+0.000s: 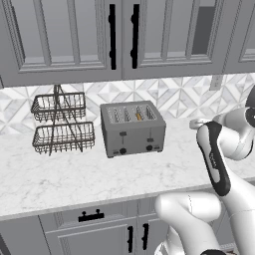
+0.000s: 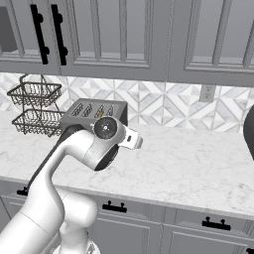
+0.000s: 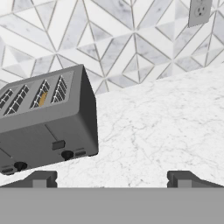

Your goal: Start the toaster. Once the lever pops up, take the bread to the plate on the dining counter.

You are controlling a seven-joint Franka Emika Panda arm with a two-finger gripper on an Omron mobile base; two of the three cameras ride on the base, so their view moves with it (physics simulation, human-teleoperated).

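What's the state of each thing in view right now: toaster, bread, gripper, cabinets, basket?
toaster: upright on the counter, left lever up, right lever down, started.
bread: sitting in one of the right-hand slots, only its top edge showing.
gripper: open, holding nothing, off to the toaster's right, clear of it.
upper cabinet doors: closed.
wire basket: upright left of the toaster, both tiers empty.
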